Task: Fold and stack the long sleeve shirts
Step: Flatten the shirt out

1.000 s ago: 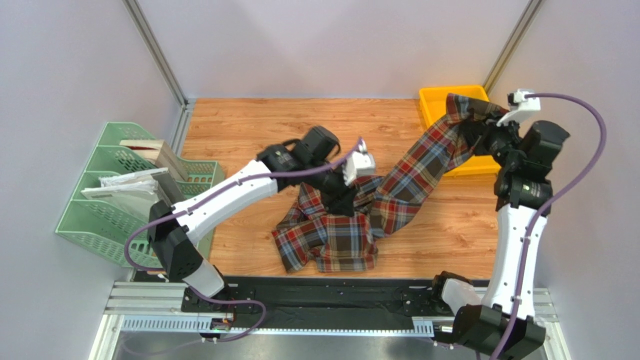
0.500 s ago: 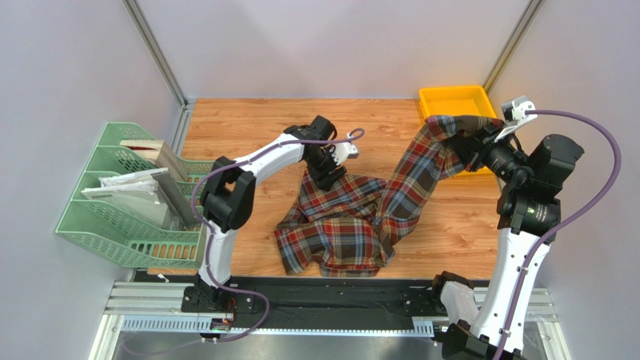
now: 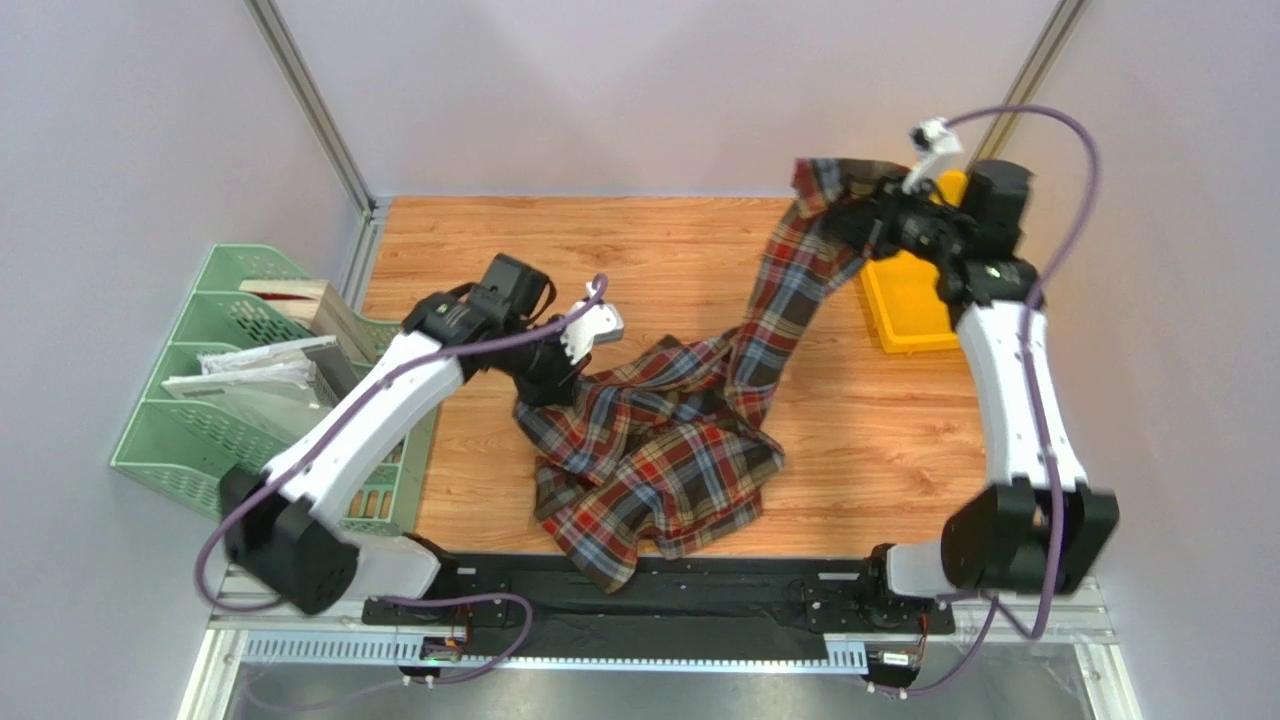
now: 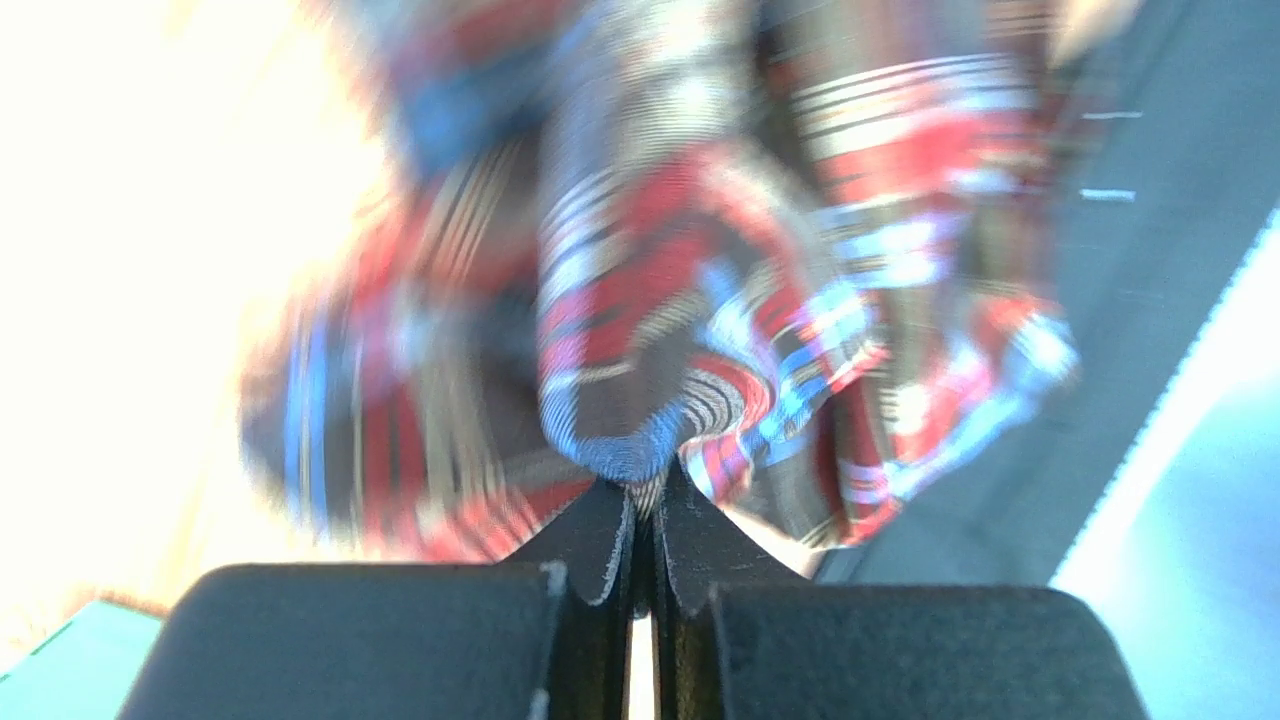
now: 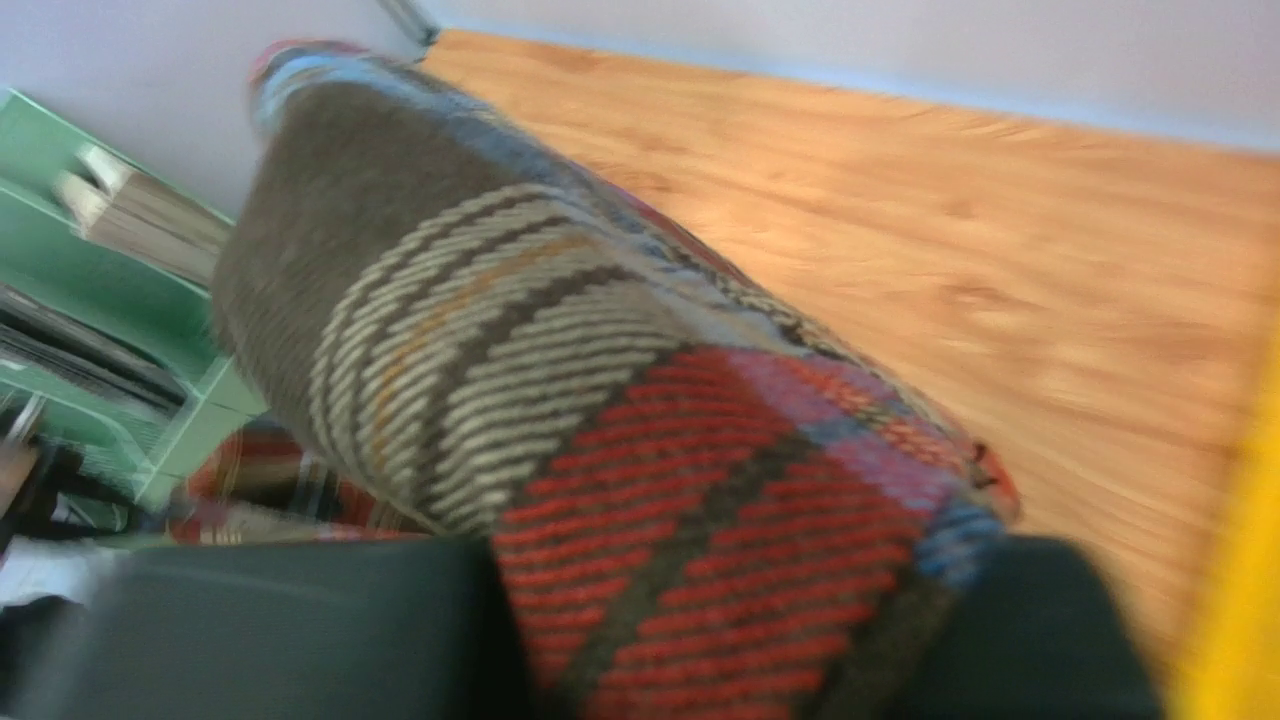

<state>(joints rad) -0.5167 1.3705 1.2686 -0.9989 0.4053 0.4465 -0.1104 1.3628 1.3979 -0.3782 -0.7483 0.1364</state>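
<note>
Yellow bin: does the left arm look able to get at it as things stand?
Probably not. The left arm has its jaws shut on the shirt near the table's middle. The bin sits at the far right, partly under the right arm, which holds the shirt's other end up.

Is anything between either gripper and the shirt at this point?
Nothing visible. The left gripper pinches a fold of the plaid shirt low over the table, and the right gripper holds another part lifted near the yellow bin.

Shirt (image 3: 661,450) soft woven flannel; table (image 3: 496,255) wood-grain (matt).
</note>
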